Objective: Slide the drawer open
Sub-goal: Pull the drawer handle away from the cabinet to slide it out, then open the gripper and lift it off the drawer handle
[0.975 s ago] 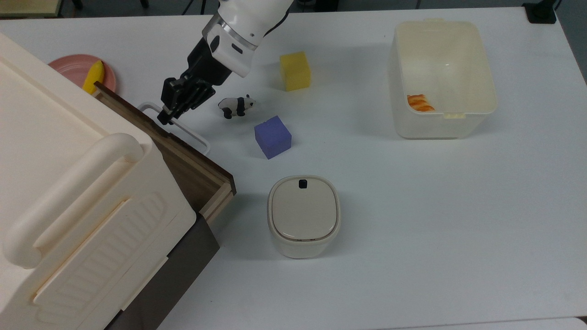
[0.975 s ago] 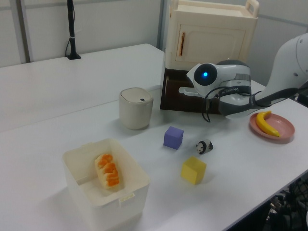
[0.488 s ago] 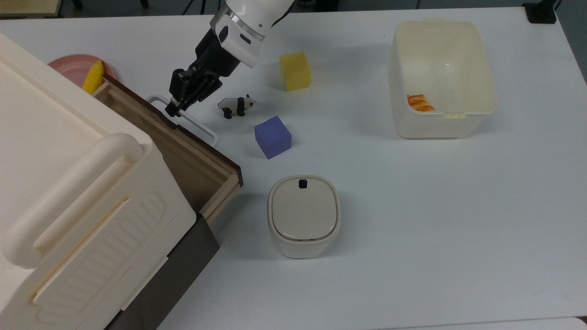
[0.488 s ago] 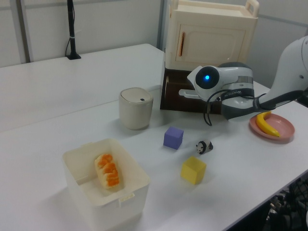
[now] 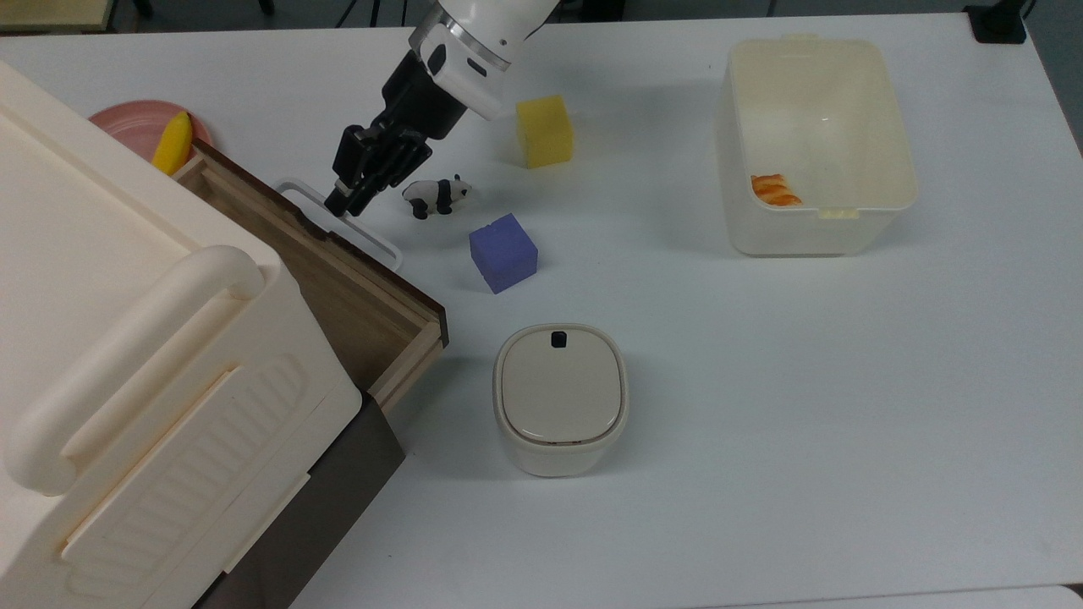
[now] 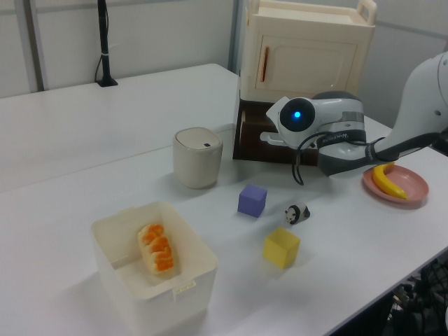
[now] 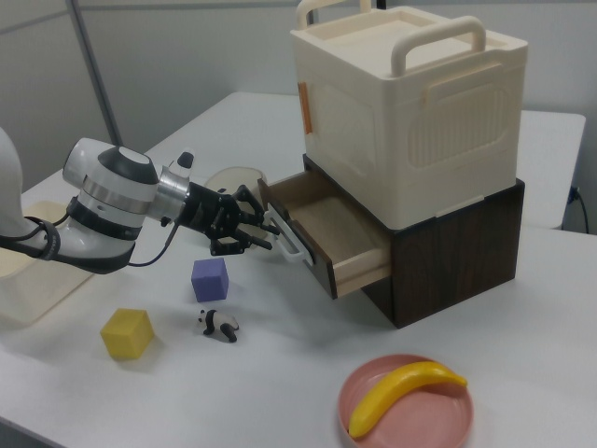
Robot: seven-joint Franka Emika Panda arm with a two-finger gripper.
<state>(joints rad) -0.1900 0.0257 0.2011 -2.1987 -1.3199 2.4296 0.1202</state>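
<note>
The drawer (image 5: pixel 338 288) stands pulled out from under the cream cabinet (image 5: pixel 127 338), its light wood inside showing behind the dark brown front. Its thin white loop handle (image 5: pixel 372 239) juts toward the table's middle. My gripper (image 5: pixel 336 205) is at the handle's outer bar near its far end, fingers open, gripping nothing. In the right view the gripper (image 7: pixel 270 231) reaches level toward the handle (image 7: pixel 291 245) of the drawer (image 7: pixel 326 224), fingers spread just in front of it. In the left view the arm's wrist (image 6: pixel 308 126) covers the gripper beside the drawer's front (image 6: pixel 252 143).
A panda toy (image 5: pixel 436 196) lies just right of the gripper, with a purple cube (image 5: pixel 503 252) and a yellow cube (image 5: pixel 545 131) close by. A lidded beige bin (image 5: pixel 561 397) stands near the drawer's corner. An open tub (image 5: pixel 897 127) sits far right, a banana plate (image 5: pixel 127 118) far left.
The drawer slid further out up to half a second ago and has stayed put since. The gripper kept moving toward the top view's right, off the handle.
</note>
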